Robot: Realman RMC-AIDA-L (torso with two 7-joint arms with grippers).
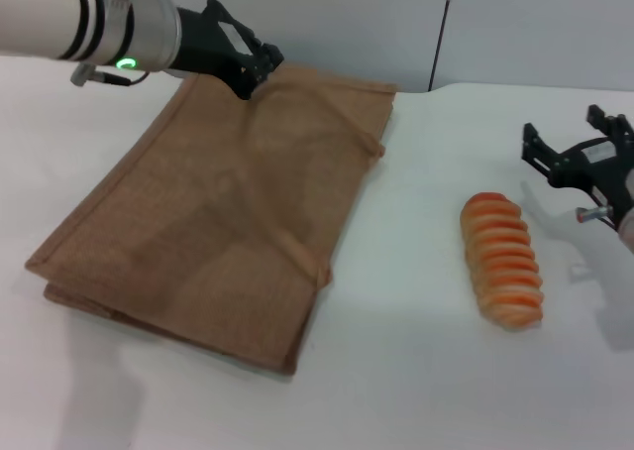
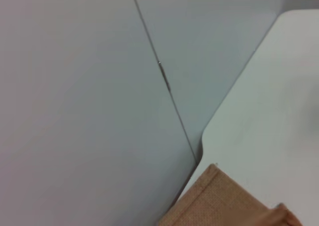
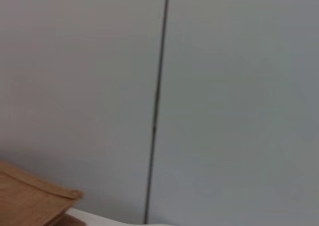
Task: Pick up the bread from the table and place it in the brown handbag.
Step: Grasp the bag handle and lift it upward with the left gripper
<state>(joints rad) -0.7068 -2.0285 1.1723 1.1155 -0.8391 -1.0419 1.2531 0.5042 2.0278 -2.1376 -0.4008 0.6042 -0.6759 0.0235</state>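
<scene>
- Bread (image 1: 502, 262) lies flat on the white surface (image 1: 396, 371), at about 3 o'clock from the brown handbag (image 1: 228, 222) and well apart from it. Nothing holds it yet.
- Right hand (image 1: 575, 153) hangs near the far end of the bread, at about 1 o'clock from it, not touching. Its fingers look spread open. If it comes down off to one side, I think it could push the loaf away and not catch it.
- The loaf looks shiny and bumpy. A weak pinch on a ridge might slip, and the bread could drop on the way over.
- Left hand (image 1: 248, 65) is at the far edge of the handbag, at about 12 o'clock on it. I cannot tell if it is open or closed, or if it has hold of the cloth.
- The handbag lies flat, and its mouth looks shut. If nobody lifts the top edge, the bread may just land on top of the bag and roll off.
</scene>
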